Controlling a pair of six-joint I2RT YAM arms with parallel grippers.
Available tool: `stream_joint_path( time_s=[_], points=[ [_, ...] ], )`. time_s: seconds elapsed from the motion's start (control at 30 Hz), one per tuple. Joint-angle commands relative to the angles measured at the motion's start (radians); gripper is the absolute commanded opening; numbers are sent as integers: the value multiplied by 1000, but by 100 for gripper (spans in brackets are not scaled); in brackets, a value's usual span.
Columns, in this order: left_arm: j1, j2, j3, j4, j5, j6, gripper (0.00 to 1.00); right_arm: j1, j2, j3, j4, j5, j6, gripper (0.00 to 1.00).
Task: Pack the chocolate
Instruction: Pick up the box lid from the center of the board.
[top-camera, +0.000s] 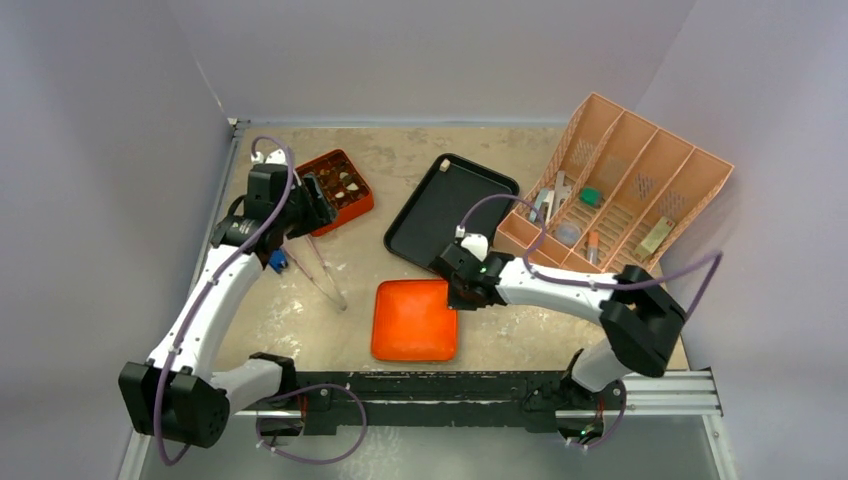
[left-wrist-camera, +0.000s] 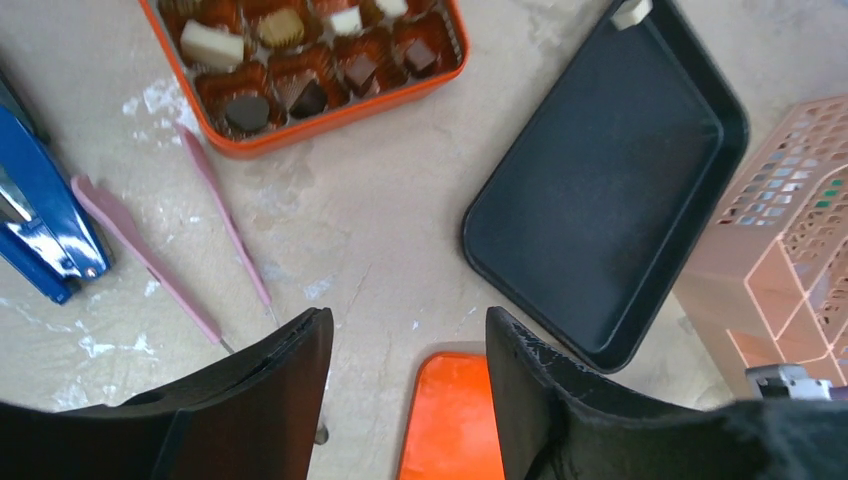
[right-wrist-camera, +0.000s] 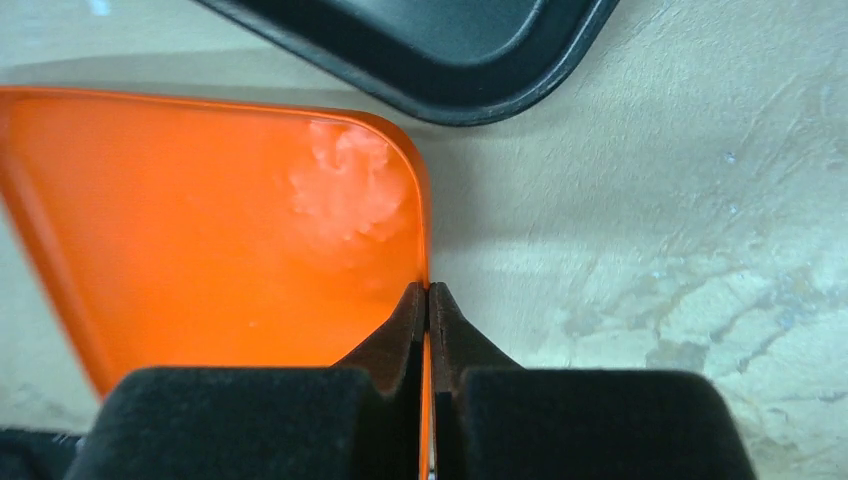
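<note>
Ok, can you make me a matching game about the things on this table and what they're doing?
Things:
1. right fingers
2. left fingers
3. chocolates
4. black tray

Places and states:
A. sitting in the orange box
B. pinching the edge of the orange lid
C. spread open, holding nothing
D. lying between the orange box and the peach rack

Pairs: 1-B, 2-C, 3-A, 4-D.

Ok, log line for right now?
left gripper: open, empty | right gripper: shut on orange lid rim | chocolates: in orange box, uncovered | cream-white piece: on black tray corner
</note>
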Motion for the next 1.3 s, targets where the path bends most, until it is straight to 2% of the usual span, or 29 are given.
stream_joint_path(
  time_s=[0.0,0.17,0.27,0.37,0.47,0.57,0.67,0.83,1.0,1.17,1.27],
  points=[
    [6,-79,73,56,-15,98,55,5,-129,95,-99,-25,-11,0],
    [4,-161,40,218,66,228,52,-28,-182,200,-153,-51,-79,0],
    [3,-185,25,337,231,344,51,-106,-197,261,-144,-124,-118,0],
    [-9,-199,24,400,368,529,55,-202,-184,325,-117,-203,-143,0],
    [-39,-224,21,367,470,812,58,-291,-136,418,-113,-273,-155,0],
    [-78,-263,5,227,585,1193,64,-368,-88,471,-79,-331,-158,0],
    [-106,-285,-17,152,650,1436,65,-429,-46,513,-48,-409,-145,0],
    [-213,-242,-26,110,635,1558,63,-464,-11,578,-1,-449,-119,0],
    [-371,-191,-24,93,509,1616,62,-486,8,595,44,-499,-78,0],
    [-438,-145,-17,71,433,1654,61,-493,21,594,78,-520,-54,0],
    [-488,-121,-23,110,333,1681,59,-493,22,587,111,-545,-32,0]
  ],
)
